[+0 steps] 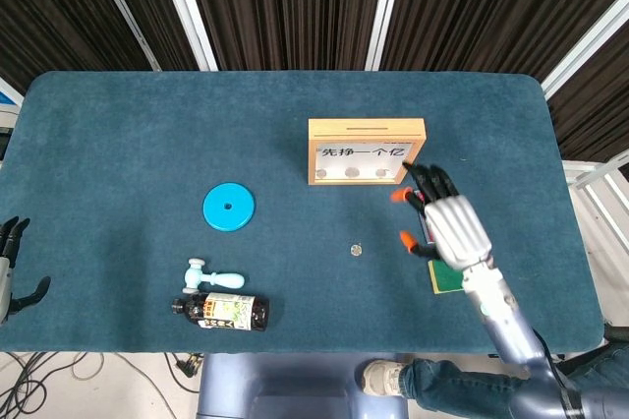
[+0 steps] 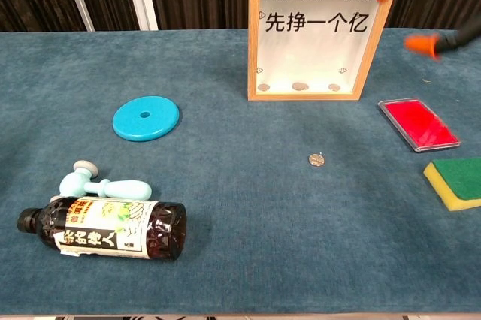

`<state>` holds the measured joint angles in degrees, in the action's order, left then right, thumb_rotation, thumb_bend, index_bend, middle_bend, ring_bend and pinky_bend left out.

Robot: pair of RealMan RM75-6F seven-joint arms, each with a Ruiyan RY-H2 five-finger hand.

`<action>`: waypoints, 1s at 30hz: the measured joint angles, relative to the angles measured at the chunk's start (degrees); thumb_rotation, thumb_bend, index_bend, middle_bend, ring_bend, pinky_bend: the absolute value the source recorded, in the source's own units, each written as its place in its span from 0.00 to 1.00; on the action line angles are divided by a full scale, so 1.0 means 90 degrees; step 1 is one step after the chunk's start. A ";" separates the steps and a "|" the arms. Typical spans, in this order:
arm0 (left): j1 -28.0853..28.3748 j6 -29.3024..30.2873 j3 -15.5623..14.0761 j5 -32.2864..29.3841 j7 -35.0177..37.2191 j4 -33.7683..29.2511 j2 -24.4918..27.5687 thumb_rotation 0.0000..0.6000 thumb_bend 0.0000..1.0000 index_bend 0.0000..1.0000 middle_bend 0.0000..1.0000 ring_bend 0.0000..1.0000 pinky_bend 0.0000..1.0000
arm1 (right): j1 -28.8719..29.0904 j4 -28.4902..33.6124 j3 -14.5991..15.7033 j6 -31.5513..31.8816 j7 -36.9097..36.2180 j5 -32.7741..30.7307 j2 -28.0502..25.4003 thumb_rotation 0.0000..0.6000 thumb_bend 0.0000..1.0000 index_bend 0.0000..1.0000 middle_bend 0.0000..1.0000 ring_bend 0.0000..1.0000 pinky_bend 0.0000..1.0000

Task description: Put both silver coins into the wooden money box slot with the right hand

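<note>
Head view, right hand [image 1: 452, 227] seemingly empty, silver coin [image 1: 357, 251] on table

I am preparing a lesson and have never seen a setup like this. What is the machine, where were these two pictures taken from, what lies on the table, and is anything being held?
This is a two-armed robot with human-like hands, steered remotely by a person. One picture looks down from a camera at its head, the other looks forward from its chest.

On the blue-green table stands a wooden money box with a clear front; coins already lie inside it. One silver coin lies loose in front of it. There are also a blue disc, a small pale blue hammer, a brown bottle on its side, a red pad and a green and yellow sponge.

The right hand hovers near the box, fingers spread, holding nothing. The left hand hangs at the table's edge, also holding nothing.
</note>
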<state>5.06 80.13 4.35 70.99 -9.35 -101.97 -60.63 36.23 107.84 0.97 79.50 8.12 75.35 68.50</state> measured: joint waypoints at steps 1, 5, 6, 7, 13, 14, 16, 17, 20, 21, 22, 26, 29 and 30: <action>-0.0003 0.0003 -0.0003 0.0002 -0.0002 -0.0003 0.0000 1.00 0.30 0.05 0.00 0.00 0.00 | -0.0126 -0.0087 0.0160 0.0044 -0.0075 0.0205 0.0043 1.00 0.37 0.31 0.02 0.00 0.00; -0.0011 0.0003 -0.0006 -0.0025 -0.0008 -0.0019 0.0003 1.00 0.30 0.05 0.00 0.00 0.00 | -0.0582 -0.0579 0.0606 0.0203 -0.0319 0.0638 0.0331 1.00 0.37 0.31 0.02 0.00 0.00; -0.0012 0.0002 -0.0002 -0.0044 -0.0012 -0.0023 0.0003 1.00 0.30 0.05 0.00 0.00 0.00 | -0.0675 -0.0736 0.0663 0.0221 -0.0407 0.0685 0.0434 1.00 0.37 0.31 0.02 0.00 0.00; -0.0012 -0.0003 0.0002 -0.0060 -0.0014 -0.0027 0.0002 1.00 0.30 0.05 0.00 0.00 0.00 | -0.0731 -0.0849 0.0693 0.0223 -0.0472 0.0710 0.0508 1.00 0.37 0.31 0.02 0.00 0.00; 0.0007 -0.0068 0.0024 -0.0209 -0.0084 -0.0072 -0.0004 1.00 0.30 0.05 0.00 0.00 0.00 | -0.0916 -0.1545 0.0731 0.0076 -0.0700 0.0796 0.0982 1.00 0.37 0.27 0.02 0.00 0.00; 0.0008 -0.0069 0.0027 -0.0218 -0.0091 -0.0083 -0.0003 1.00 0.30 0.05 0.00 0.00 0.00 | -0.0931 -0.1641 0.0730 0.0038 -0.0697 0.0808 0.1056 1.00 0.37 0.26 0.02 0.00 0.00; 0.0006 -0.0052 0.0035 -0.0223 -0.0095 -0.0095 0.0002 1.00 0.30 0.05 0.00 0.00 0.00 | -0.0957 -0.1843 0.0716 -0.0065 -0.0665 0.0827 0.1231 1.00 0.37 0.26 0.02 0.00 0.00; 0.0004 -0.0046 0.0039 -0.0224 -0.0091 -0.0097 0.0004 1.00 0.30 0.05 0.00 0.00 0.00 | -0.0964 -0.1918 0.0700 -0.0113 -0.0649 0.0826 0.1306 1.00 0.37 0.26 0.02 0.00 0.00; 0.0007 -0.0059 0.0044 -0.0235 -0.0075 -0.0099 0.0006 1.00 0.30 0.05 0.00 0.00 0.00 | -0.0966 -0.2109 0.0600 -0.0289 -0.0600 0.0769 0.1537 1.00 0.37 0.26 0.02 0.00 0.00; 0.0012 -0.0073 0.0043 -0.0239 -0.0075 -0.0097 0.0007 1.00 0.30 0.05 0.00 0.00 0.00 | -0.0958 -0.2162 0.0553 -0.0369 -0.0570 0.0733 0.1621 1.00 0.37 0.26 0.02 0.00 0.00; 0.0016 -0.0083 0.0041 -0.0243 -0.0075 -0.0097 0.0007 1.00 0.30 0.05 0.00 0.00 0.00 | -0.0948 -0.2196 0.0519 -0.0428 -0.0540 0.0708 0.1681 1.00 0.37 0.26 0.02 0.00 0.00; 0.0021 -0.0101 0.0037 -0.0255 -0.0072 -0.0107 0.0015 1.00 0.30 0.05 0.00 0.00 0.00 | -0.0887 -0.2336 0.0396 -0.0709 -0.0355 0.0595 0.1920 1.00 0.37 0.27 0.02 0.00 0.00; 0.0024 -0.0112 0.0038 -0.0265 -0.0066 -0.0109 0.0021 1.00 0.30 0.05 0.00 0.00 0.00 | -0.0824 -0.2459 0.0248 -0.0891 -0.0228 0.0473 0.2135 1.00 0.37 0.28 0.02 0.00 0.00; 0.0026 -0.0123 0.0035 -0.0271 -0.0068 -0.0110 0.0024 1.00 0.30 0.05 0.00 0.00 0.00 | -0.0790 -0.2525 0.0181 -0.0975 -0.0192 0.0420 0.2221 1.00 0.37 0.28 0.02 0.00 0.00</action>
<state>5.30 79.02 4.67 68.55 -9.95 -102.96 -60.42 29.12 85.12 2.60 70.72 6.39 79.13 88.49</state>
